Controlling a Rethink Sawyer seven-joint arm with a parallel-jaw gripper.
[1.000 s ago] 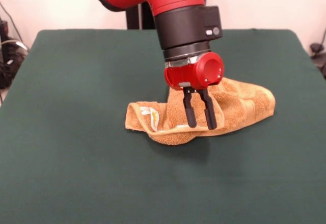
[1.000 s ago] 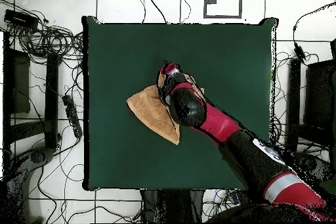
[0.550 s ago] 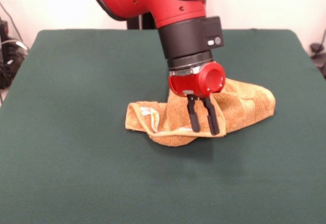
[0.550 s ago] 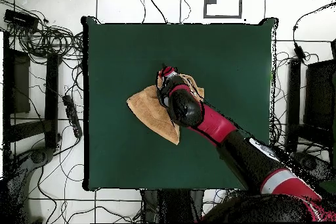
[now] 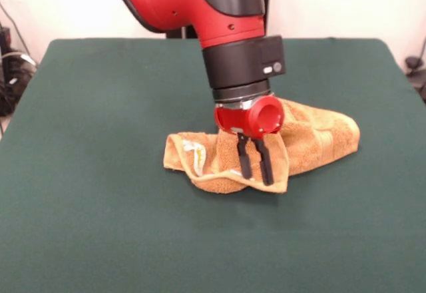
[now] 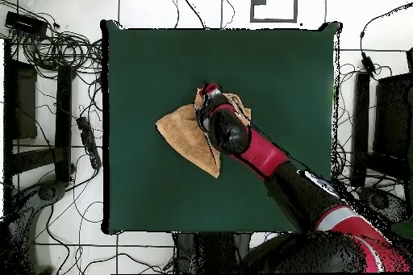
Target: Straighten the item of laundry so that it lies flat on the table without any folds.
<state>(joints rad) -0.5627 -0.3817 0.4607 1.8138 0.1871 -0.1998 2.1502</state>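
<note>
The towel [image 5: 313, 140] lies crumpled and folded near the middle of the table [image 5: 100, 193], in the front view spreading from a curled-up end at nine o'clock to a flatter lobe at three o'clock. The curled end shows a small white label [image 5: 194, 152] on its inner face. A woven band crosses the flatter lobe. The arm [image 5: 200, 0] comes down over the heap, and the gripper [image 5: 255, 173] points down into the towel's front edge, at about six o'clock of the heap. Its two black fingers [image 5: 243, 158] stand close together with only a narrow gap, and a flap of towel sits around their tips; whether they are pinching the cloth I cannot tell. From overhead, the towel [image 6: 184, 136] shows as a tan wedge a little left of the table's [image 6: 274, 70] centre, its point towards six o'clock, with the arm [image 6: 266, 159] reaching in from five o'clock and covering the towel's right part.
</note>
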